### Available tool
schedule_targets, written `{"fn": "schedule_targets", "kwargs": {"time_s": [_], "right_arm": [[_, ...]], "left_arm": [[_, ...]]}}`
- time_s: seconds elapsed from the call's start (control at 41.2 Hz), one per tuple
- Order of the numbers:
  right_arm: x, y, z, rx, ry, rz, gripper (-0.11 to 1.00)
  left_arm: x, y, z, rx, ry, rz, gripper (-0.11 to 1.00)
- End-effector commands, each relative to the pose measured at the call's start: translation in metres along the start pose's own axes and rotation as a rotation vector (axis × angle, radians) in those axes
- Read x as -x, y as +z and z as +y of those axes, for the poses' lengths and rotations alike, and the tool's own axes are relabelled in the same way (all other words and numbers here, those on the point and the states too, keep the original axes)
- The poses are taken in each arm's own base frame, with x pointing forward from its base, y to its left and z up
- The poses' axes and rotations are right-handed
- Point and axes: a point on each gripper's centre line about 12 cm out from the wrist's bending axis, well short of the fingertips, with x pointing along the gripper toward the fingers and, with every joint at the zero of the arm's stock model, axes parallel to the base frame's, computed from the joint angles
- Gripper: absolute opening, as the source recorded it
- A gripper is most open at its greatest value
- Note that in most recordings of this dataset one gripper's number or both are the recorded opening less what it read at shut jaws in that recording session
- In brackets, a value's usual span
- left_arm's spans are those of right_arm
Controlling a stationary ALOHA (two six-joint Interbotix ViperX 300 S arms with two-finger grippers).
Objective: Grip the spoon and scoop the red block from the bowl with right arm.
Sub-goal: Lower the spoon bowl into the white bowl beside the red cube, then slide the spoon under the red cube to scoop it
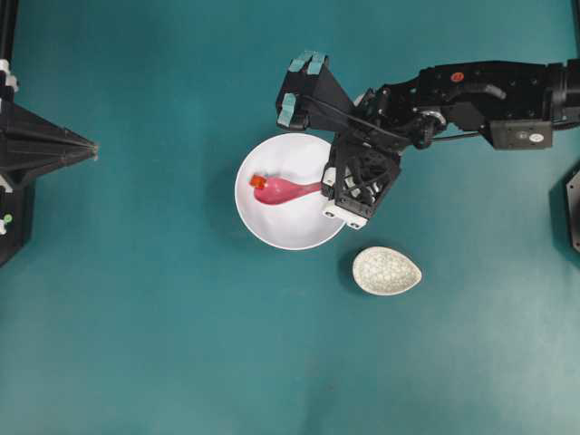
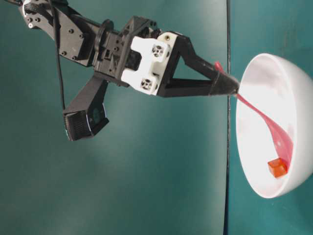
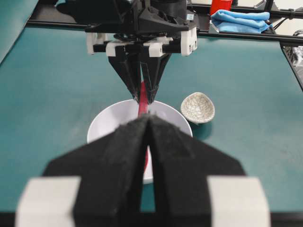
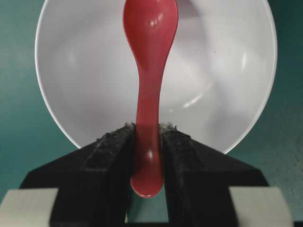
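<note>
The pink spoon [image 4: 150, 71] lies with its scoop down in the white bowl [image 4: 227, 71], and my right gripper [image 4: 148, 137] is shut on its handle. From above, the right gripper [image 1: 324, 188] reaches in over the right rim of the bowl [image 1: 290, 227]. The spoon [image 1: 288, 189] points left, and the red block [image 1: 257, 182] sits at the scoop's far tip. At table level the red block [image 2: 277, 168] rests on the bowl's floor against the tip of the spoon [image 2: 274, 129]. In the right wrist view the block is hidden. My left gripper [image 1: 93, 148] stays shut and empty at the left edge.
A small speckled beige dish [image 1: 387, 270] stands just right of and nearer than the bowl. In the left wrist view a blue cloth [image 3: 239, 21] and a red object [image 3: 220, 5] lie beyond the table's far edge. Teal tabletop [image 1: 181, 344] surrounds everything.
</note>
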Motion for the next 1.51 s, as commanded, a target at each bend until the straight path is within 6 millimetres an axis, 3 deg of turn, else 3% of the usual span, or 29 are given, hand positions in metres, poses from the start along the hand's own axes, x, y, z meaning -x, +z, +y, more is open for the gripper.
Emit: {"fn": "schedule_targets", "kwargs": {"time_s": [0.0,0.461,1.093,1.481], "right_arm": [[0.008,0.005,0.003,0.004,0.006,-0.035,0.25],[0.001,-0.026,0.005,-0.039,0.008,-0.062,0.25],[0.005,-0.049,0.004,-0.040,0.015,-0.133,0.25],[0.008,-0.048,0.005,-0.034,0.024,-0.193,0.25]], "left_arm": [[-0.001,0.013,0.000,-0.005,0.000,-0.034,0.00],[-0.002,0.012,0.000,-0.003,0.000,-0.032,0.00],[-0.001,0.013,0.000,-0.005,0.000,-0.034,0.00],[-0.001,0.013,0.000,-0.003,0.000,-0.034,0.00]]}}
